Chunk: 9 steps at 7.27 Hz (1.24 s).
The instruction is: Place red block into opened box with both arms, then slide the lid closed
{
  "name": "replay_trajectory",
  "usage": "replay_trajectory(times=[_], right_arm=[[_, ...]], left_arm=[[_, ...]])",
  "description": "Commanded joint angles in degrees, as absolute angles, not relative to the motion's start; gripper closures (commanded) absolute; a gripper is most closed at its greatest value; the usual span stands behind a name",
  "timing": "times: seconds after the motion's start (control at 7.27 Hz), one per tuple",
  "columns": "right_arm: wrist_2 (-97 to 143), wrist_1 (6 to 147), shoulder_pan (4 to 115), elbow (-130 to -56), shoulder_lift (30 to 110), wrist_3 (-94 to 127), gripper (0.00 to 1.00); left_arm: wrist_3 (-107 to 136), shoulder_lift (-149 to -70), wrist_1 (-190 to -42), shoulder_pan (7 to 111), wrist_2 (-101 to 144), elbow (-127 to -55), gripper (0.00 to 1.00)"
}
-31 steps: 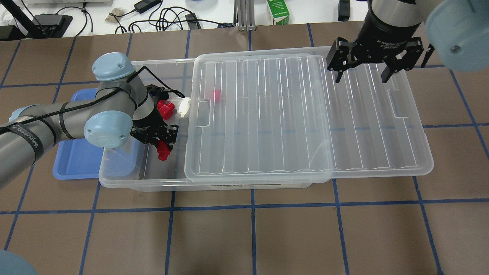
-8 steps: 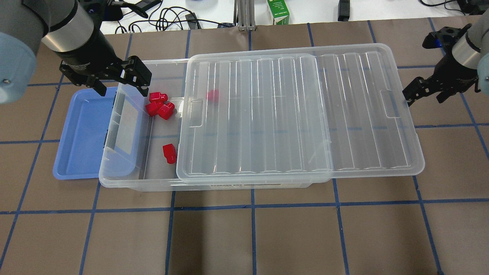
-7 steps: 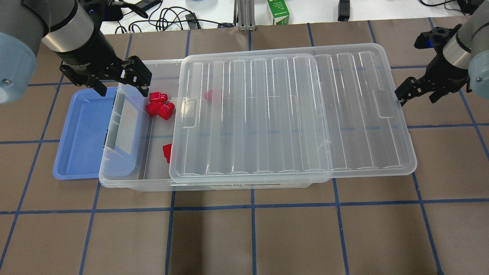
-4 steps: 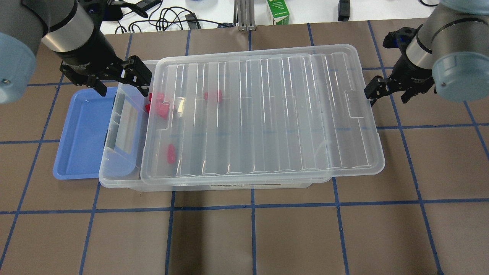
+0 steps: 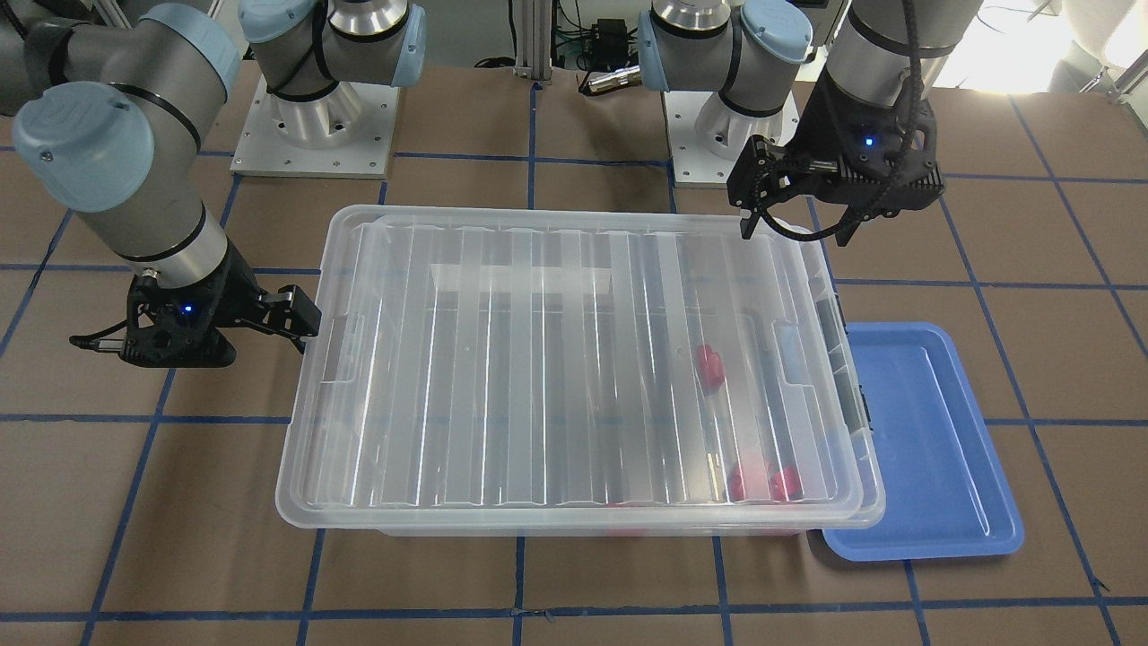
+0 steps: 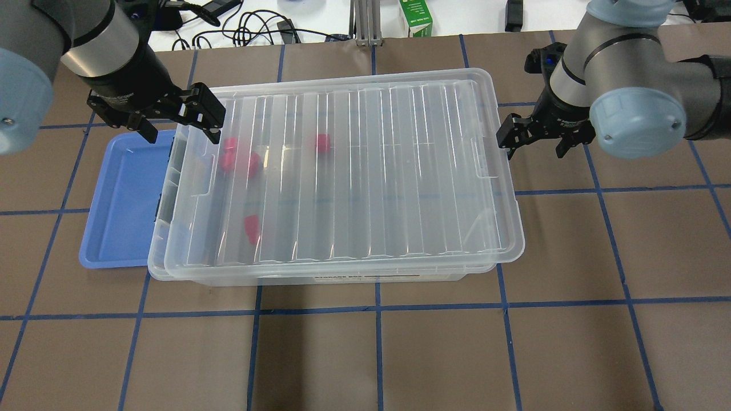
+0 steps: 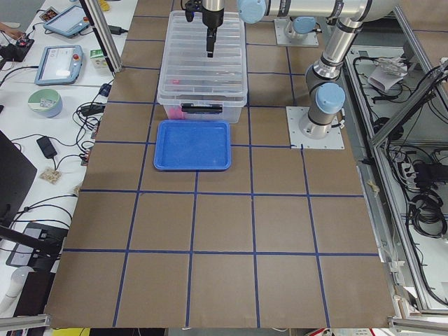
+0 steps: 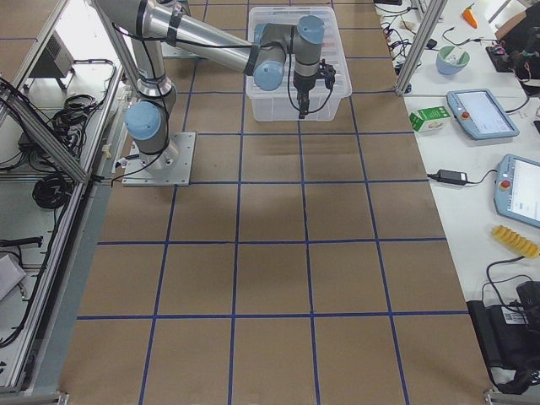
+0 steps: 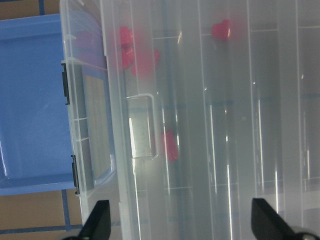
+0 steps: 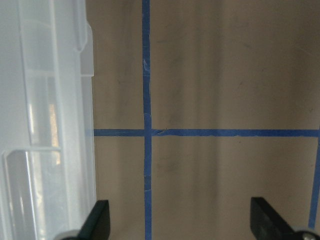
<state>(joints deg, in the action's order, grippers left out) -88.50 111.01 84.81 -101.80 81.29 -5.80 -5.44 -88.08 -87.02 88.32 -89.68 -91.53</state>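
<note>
The see-through lid [image 6: 371,171] lies over nearly all of the box [image 6: 342,278], sticking out a little past its right end. A thin strip at the box's left end stays uncovered. Several red blocks [image 6: 251,228] [image 5: 711,366] show blurred through the lid, inside the box's left half. My left gripper [image 6: 183,136] [image 5: 794,235] hangs open and holds nothing above the box's far left corner. My right gripper [image 6: 534,153] [image 5: 300,323] is open, low at the lid's right end, with one finger against its edge. The left wrist view looks down on the lid [image 9: 225,125].
A shallow blue tray [image 6: 120,200] [image 5: 924,449] sits against the box's left end and holds nothing. A green carton [image 6: 416,17] and cables lie beyond the table's far edge. Brown mat with blue tape lines spreads in front of the box.
My right gripper moved left with the lid, which slid over the box opening and the red blocks. Earlier the left gripper let a red block go in the box, then rose.
</note>
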Motion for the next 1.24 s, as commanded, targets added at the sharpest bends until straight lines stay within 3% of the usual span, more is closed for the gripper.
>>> replay_trajectory(times=[0.0,0.55,1.1], right_arm=[[-89.20,109.70,84.82,-97.59,81.73,-6.15,0.00],[-88.77,84.16,87.18,-81.24,87.88,-1.53,0.00],[-88.50,90.59,92.20,-83.05,87.10,2.64,0.00]], left_arm=[[-5.36,-88.07,-87.19,88.33,-89.74,-91.41,0.00],[-5.19,-87.98,-89.20,88.33,-89.82,-90.62,0.00],[-5.36,-89.30,-88.42,88.24,-89.65,-88.16,0.00]])
